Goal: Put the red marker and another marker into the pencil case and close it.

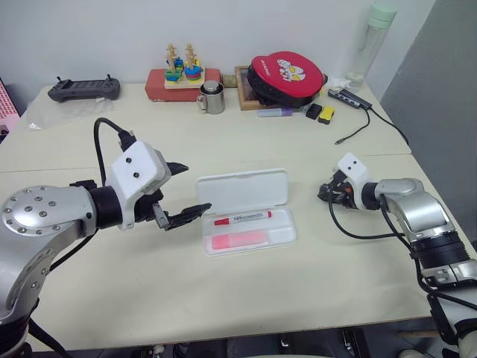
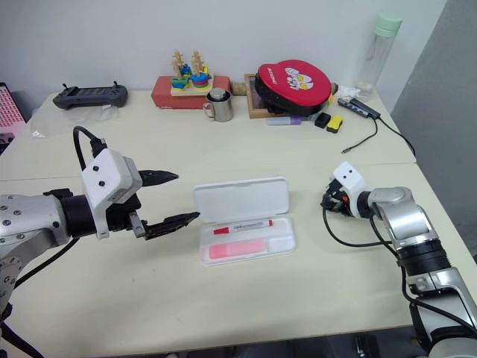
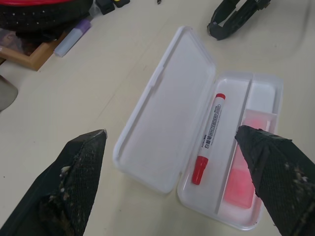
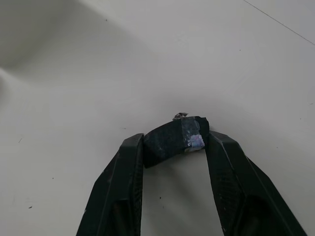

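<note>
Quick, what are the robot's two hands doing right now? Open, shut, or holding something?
Left hand: open, holding nothing, beside the open pencil case.
Right hand: closed on a small dark block, out on the table.

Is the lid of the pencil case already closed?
No, the pencil case lies open, its lid flat on the table behind the tray, with the red marker and pink highlighter visible inside.

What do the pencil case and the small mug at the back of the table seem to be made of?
The pencil case: probably plastic, white and slightly translucent, with moulded rounded corners and a smooth, faintly glossy lid. The mug: likely metal, perhaps steel, judging by its silver-grey, dully reflective wall.
</note>
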`<state>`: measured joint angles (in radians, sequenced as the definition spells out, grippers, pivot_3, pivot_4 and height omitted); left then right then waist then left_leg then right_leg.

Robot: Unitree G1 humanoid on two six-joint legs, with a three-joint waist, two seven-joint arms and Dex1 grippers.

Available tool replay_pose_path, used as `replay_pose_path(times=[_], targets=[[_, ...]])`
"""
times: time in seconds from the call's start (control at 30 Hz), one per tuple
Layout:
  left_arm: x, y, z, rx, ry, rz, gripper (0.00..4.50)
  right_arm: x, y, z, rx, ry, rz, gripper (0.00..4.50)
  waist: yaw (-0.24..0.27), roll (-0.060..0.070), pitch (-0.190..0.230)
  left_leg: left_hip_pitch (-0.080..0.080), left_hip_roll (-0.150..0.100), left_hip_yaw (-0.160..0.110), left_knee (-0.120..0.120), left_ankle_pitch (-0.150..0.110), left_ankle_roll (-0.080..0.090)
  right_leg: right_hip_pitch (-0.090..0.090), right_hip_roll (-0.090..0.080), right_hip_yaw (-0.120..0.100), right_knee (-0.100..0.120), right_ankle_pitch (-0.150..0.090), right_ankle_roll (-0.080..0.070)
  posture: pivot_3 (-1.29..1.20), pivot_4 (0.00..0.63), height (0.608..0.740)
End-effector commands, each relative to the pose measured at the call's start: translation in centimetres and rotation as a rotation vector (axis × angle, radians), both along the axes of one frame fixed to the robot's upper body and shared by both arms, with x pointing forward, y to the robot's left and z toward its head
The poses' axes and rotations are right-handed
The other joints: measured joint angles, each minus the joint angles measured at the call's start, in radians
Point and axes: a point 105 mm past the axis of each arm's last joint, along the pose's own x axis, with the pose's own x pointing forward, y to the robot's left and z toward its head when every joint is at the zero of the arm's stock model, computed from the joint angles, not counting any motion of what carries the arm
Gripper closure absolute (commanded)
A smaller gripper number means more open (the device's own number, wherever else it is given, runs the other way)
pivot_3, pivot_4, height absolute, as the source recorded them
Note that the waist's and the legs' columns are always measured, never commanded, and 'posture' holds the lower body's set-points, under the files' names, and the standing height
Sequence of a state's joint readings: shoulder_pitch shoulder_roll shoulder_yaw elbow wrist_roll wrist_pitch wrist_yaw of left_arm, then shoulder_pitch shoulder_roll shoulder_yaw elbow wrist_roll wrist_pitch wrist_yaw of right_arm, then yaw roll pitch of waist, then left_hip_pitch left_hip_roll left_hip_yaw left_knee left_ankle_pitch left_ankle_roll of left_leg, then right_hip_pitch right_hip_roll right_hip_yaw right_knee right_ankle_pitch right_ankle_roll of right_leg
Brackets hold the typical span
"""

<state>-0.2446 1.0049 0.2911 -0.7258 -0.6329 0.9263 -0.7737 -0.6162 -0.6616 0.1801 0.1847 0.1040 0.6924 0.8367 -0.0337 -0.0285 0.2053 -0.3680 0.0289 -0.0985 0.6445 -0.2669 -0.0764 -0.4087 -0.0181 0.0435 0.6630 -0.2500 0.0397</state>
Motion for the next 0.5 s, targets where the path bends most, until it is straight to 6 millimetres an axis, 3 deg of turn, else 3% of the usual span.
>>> replay_pose_path(times=[0.03,0.13,0.27,0.4,0.5], targets=[[-0.1,0.2,0.3,0.02,-0.028,0.003,0.0,-1.0,0.6,2.7,0.028,-0.053,0.1,3.03,0.0,0.0,0.0,0.0,0.0,0.0,0.0,0.0,0.0,0.0,0.0,0.0,0.0,0.0,0.0,0.0,0.15,0.74],[-0.1,0.3,0.1,0.021,-0.023,0.003,0.0,-2.0,1.4,3.7,0.052,-0.048,0.178,3.03,0.0,0.001,0.001,0.0,0.0,0.0,0.0,0.0,0.0,0.0,0.0,0.0,0.0,0.0,0.0,0.0,0.15,0.74],[-0.1,0.6,-0.3,0.025,-0.012,0.004,0.0,-7.7,4.4,6.0,0.089,-0.03,0.547,3.03,0.001,0.002,0.001,0.0,0.0,0.0,-0.001,0.0,0.0,-0.001,0.0,0.0,0.0,-0.001,0.002,0.0,0.15,0.74],[0.1,0.7,-0.4,0.027,-0.009,0.004,0.0,-8.9,5.2,6.4,0.096,-0.034,0.62,3.03,-0.002,0.001,0.001,0.0,0.0,0.0,0.0,0.0,0.0,0.0,0.0,0.0,0.0,-0.001,0.002,0.0,0.15,0.74],[0.3,0.8,-0.6,0.037,-0.005,0.001,0.0,-9.5,6.8,5.5,0.065,-0.061,0.698,3.03,0.0,0.001,0.001,0.001,0.0,0.001,0.0,0.0,0.0,0.001,0.0,0.0,0.0,-0.001,0.002,0.0,0.15,0.74]])
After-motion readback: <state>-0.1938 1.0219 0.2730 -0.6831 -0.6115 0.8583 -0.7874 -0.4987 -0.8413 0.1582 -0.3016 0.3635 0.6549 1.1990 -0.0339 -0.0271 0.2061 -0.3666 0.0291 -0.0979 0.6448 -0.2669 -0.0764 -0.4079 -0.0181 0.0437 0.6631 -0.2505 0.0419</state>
